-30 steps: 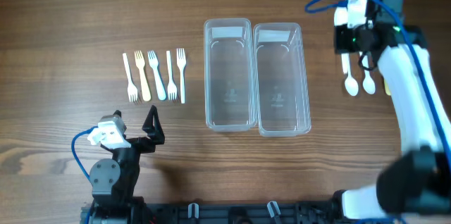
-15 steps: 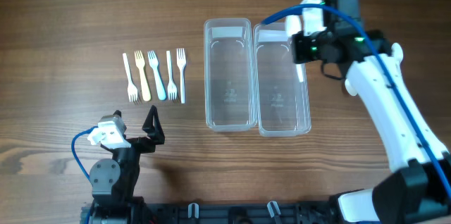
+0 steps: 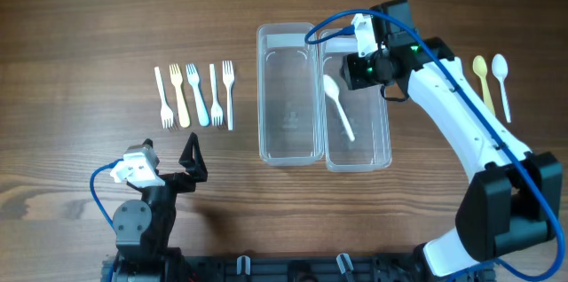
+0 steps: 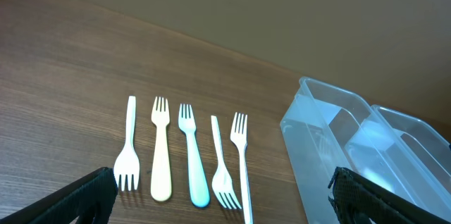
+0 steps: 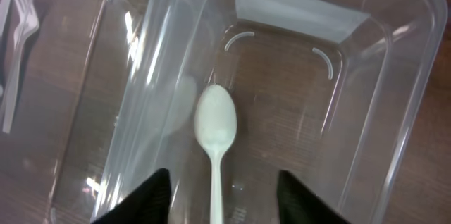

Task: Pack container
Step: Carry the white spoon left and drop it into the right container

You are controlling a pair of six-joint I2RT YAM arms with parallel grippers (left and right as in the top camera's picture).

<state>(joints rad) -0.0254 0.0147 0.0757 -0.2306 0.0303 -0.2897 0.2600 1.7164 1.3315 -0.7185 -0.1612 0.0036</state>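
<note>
Two clear plastic containers stand side by side mid-table, the left one (image 3: 263,96) and the right one (image 3: 384,96). A white spoon (image 3: 338,105) lies slanted inside the right container, seen from above in the right wrist view as the white spoon (image 5: 215,122). My right gripper (image 3: 348,74) hovers over that container's far half, open, its fingers either side of the spoon's handle without touching it. The right gripper (image 5: 221,196) holds nothing. My left gripper (image 3: 189,160) rests open near the front left, empty.
Several plastic forks (image 3: 195,96) lie in a row left of the containers, also in the left wrist view as forks (image 4: 187,153). A yellow spoon (image 3: 481,74) and a white spoon (image 3: 501,71) lie at the far right.
My right arm swung left from the spoons to the right container carrying a white spoon, then opened. The spoon now lies in that container. The left arm stayed still.
</note>
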